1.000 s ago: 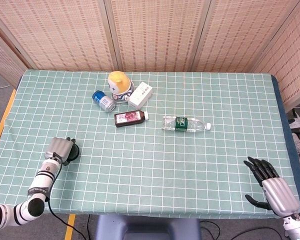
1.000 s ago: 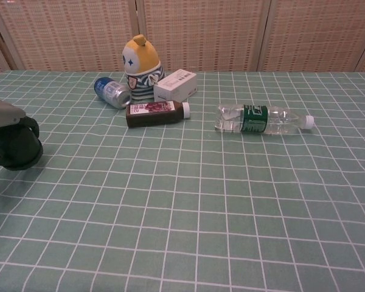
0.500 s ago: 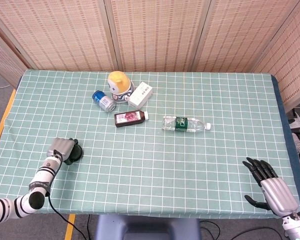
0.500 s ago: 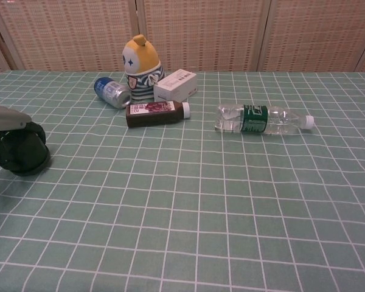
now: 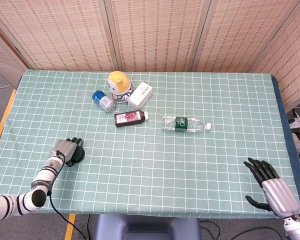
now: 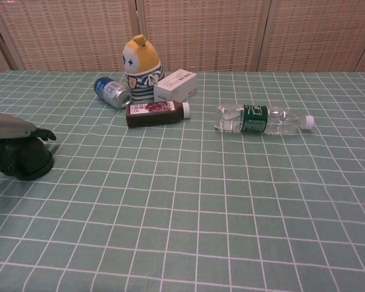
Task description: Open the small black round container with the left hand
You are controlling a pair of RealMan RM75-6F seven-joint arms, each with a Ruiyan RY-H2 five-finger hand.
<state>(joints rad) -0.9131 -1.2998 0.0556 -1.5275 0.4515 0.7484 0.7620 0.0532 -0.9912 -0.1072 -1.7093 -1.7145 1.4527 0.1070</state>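
Note:
The small black round container (image 5: 76, 155) (image 6: 23, 162) stands on the green checked cloth near the table's front left edge. My left hand (image 5: 66, 148) (image 6: 11, 128) lies over its top and grips it from above, one dark finger sticking out to the right. Whether the lid is on or loose is hidden under the hand. My right hand (image 5: 271, 187) hovers over the front right corner of the table, fingers apart and holding nothing. The chest view does not show it.
A group stands at the back centre: a yellow toy figure (image 5: 118, 85), a blue can (image 5: 103, 100) on its side, a white box (image 5: 140, 95) and a dark juice bottle (image 5: 130, 118) lying flat. A clear water bottle (image 5: 186, 123) lies right of them.
My left hand and the container under it have shifted a little to the right and nearer the front edge. The right hand has stayed in place.

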